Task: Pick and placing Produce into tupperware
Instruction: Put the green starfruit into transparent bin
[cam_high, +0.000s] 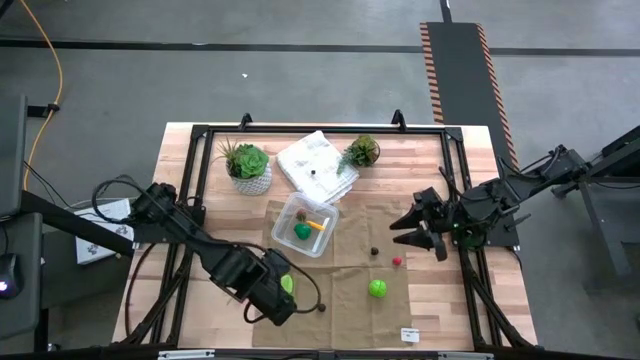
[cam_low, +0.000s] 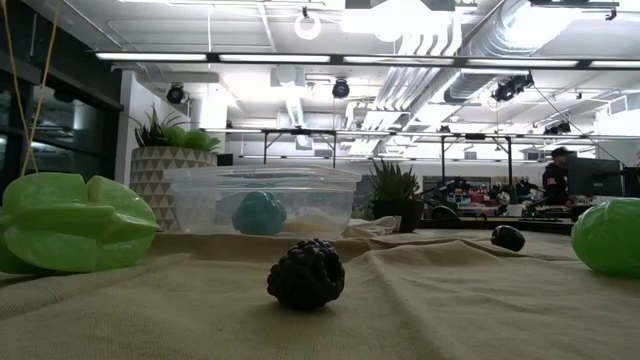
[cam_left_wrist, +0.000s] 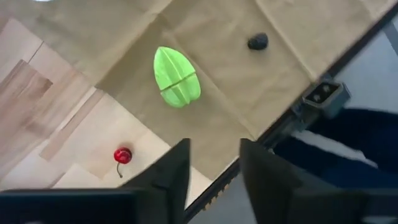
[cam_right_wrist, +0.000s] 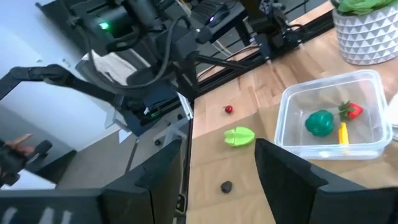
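Observation:
The clear tupperware (cam_high: 305, 225) sits on the tan cloth and holds a green piece (cam_right_wrist: 319, 122), a red one (cam_right_wrist: 351, 111) and a yellow one (cam_right_wrist: 342, 132). A green starfruit (cam_left_wrist: 176, 76) lies on the cloth's left part, with a red cherry (cam_left_wrist: 122, 155) on the wood beside it. A dark berry (cam_low: 306, 272) rests near the cloth's near edge. A second dark piece (cam_high: 374, 252), a small red piece (cam_high: 397, 262) and a green ball (cam_high: 377, 289) lie toward the right. My left gripper (cam_left_wrist: 214, 171) hovers open above, beside the starfruit. My right gripper (cam_high: 418, 226) waits open at the cloth's right edge.
Two potted plants (cam_high: 247, 165) (cam_high: 361, 152) and a white crumpled bag (cam_high: 317, 160) stand at the far side, behind the container. A black frame rail (cam_high: 455, 180) borders the tabletop. Bare wood lies right of the cloth, under the right arm.

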